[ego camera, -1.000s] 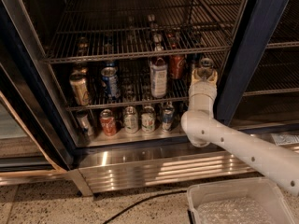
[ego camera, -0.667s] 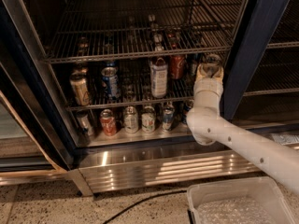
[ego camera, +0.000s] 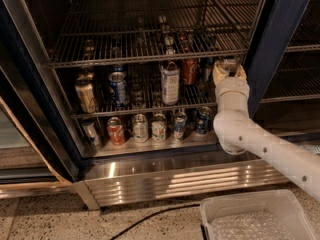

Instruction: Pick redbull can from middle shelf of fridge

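The gripper is reaching into the fridge at the right end of the middle shelf, and, as far as I can judge, it is clenching the redbull can. The pale fingers are sitting on both sides of the can, and only its shiny silver top is showing between them. So the can is not lying away from the gripper in any direction. It is standing inside it with the long axis upright, and the single arm is coming to it from the front and from the lower right. The relation that is deciding the next move is therefore the space around the can. Its top is sitting just under the front edge of the upper rack, the dark blue frame is standing just beside it on the right, and a slim dark-blue can and a red can are standing near on the left. I am judging that the free way out is straight toward the camera, with the can kept vertical. The wrist is hiding the body of the can, so I cannot tell if its base is touching the rack or is lifted. The part that is showing is looking silvery and narrow.
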`<state>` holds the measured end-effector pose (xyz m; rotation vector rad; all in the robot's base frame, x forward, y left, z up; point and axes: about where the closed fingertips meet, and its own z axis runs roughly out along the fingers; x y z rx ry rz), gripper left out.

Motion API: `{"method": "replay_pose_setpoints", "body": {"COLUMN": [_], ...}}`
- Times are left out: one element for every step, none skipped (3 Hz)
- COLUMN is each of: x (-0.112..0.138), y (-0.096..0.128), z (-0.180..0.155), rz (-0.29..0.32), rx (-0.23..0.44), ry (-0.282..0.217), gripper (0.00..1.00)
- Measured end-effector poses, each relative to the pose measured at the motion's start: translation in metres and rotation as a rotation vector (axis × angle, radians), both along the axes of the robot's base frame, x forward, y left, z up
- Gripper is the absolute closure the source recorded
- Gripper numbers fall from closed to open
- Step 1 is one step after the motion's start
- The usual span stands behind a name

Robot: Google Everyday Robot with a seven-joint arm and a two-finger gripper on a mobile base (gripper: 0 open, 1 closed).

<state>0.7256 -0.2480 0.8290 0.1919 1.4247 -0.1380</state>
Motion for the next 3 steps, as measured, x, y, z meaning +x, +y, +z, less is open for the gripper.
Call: {"method": "replay_pose_setpoints", "body": {"x": [-0.01,-0.025,-0.037], "y": [0.016,0.034,0.048], "z": [-0.003,-0.011,-0.02], "rz": [0.105,0.232,0.345], "rx": [-0.011,-0.052,-0.101], "ry": [0.066,0.143,0.198], "gripper": [1.0,1.0,1.0]}}
